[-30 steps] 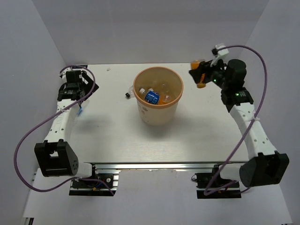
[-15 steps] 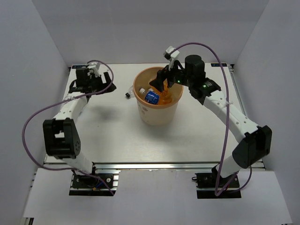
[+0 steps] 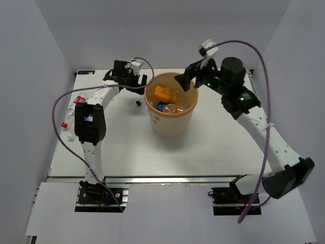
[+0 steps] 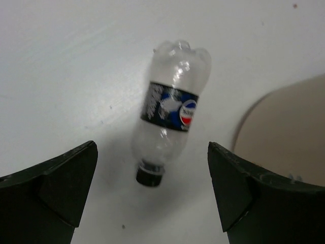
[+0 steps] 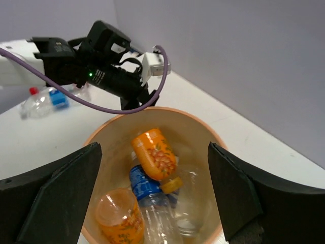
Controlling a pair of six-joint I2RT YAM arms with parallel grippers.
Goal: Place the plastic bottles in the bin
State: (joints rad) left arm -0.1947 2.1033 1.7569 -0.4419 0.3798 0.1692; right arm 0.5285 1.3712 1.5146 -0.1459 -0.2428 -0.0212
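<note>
Over white table (image 4: pixel 76 61), hovering left hand (image 4: pixel 152 152), spread open, above clear blue-labelled plastic bottle (image 4: pixel 171 109); better lowering astride its label, avoiding beige round bin (image 4: pixel 284 127).

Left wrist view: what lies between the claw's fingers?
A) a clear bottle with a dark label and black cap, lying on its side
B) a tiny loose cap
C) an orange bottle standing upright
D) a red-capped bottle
A: the clear bottle lies flat on the table within the open left claw, touching neither finger.
</note>
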